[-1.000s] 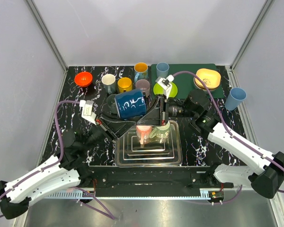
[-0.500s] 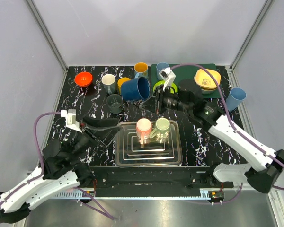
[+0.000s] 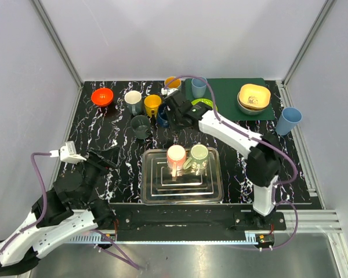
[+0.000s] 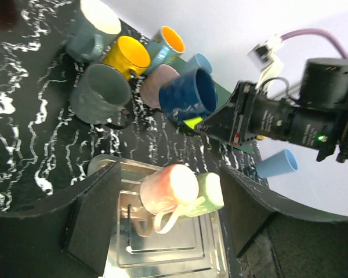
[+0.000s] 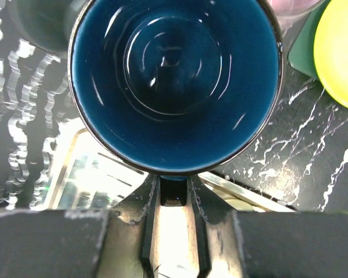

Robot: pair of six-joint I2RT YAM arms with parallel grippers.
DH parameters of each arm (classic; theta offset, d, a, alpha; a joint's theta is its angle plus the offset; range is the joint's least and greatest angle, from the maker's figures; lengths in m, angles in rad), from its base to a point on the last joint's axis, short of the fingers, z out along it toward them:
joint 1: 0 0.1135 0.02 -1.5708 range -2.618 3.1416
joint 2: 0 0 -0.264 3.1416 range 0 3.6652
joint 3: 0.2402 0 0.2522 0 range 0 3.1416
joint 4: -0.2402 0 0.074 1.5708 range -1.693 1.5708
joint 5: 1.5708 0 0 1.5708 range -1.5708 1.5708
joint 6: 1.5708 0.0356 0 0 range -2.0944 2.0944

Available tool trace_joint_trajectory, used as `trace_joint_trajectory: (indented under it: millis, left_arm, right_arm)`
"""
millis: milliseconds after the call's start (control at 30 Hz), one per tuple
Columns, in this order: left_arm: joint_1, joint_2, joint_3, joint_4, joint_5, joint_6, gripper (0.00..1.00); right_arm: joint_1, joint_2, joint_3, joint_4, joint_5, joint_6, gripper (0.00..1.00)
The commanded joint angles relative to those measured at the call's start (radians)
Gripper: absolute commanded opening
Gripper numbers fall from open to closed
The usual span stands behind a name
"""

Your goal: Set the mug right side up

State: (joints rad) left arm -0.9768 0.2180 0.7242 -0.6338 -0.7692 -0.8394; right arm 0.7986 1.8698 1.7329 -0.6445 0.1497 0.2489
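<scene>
The right fingers (image 5: 149, 220) are clamped on the dark blue mug (image 5: 174, 87), pinching a narrow dark piece just under its rim that looks like the handle. The mug's mouth opens straight back at them. Seen from the left wrist, it hangs tilted beyond the fingertips, over the counter (image 4: 17, 116). A grey mug (image 4: 101, 92), a yellow mug (image 4: 127, 55) and a pink mug (image 4: 162, 78) crowd it on its far side. Whether its base touches the counter I cannot tell.

It is probably glazed ceramic: stiff, fairly heavy for such a small pinch, and slick, so it may swing around the grip as it is tipped. The handle is a sound hold, provided the base is set down flat before release. A knock against the neighbouring mugs could chip it.

The left fingers (image 4: 95, 214) are spread wide and empty, with the steel tray (image 4: 162, 255) between and ahead of them.
</scene>
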Motion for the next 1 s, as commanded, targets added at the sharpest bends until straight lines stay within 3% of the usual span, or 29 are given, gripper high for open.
trace_joint_trajectory:
  millis: [0,367,800,867,900,967]
  left_arm:
    - [-0.002,-0.035,0.043,-0.093,-0.12,-0.032,0.72]
    - [-0.002,-0.034,0.017,-0.093,-0.124,-0.009,0.72]
    - [-0.002,0.138,0.001,-0.055,0.013,0.02,0.74]
    - [-0.002,0.162,0.003,-0.047,0.031,0.031,0.75]
    - [-0.002,0.187,0.004,-0.047,0.05,0.034,0.75]
    - [-0.002,0.214,0.009,-0.046,0.065,0.052,0.76]
  right_arm:
    - [0.014,0.049,0.108,-0.009,0.082,-0.031,0.0]
    - [0.014,0.25,0.22,-0.044,0.062,-0.028,0.0]
    - [-0.004,0.42,0.364,-0.098,0.051,-0.017,0.0]
    - [-0.004,0.423,0.366,-0.107,0.051,-0.008,0.1]
    - [-0.004,0.417,0.35,-0.106,0.05,-0.008,0.29]
    - [-0.004,0.368,0.317,-0.078,0.036,0.009,0.44]
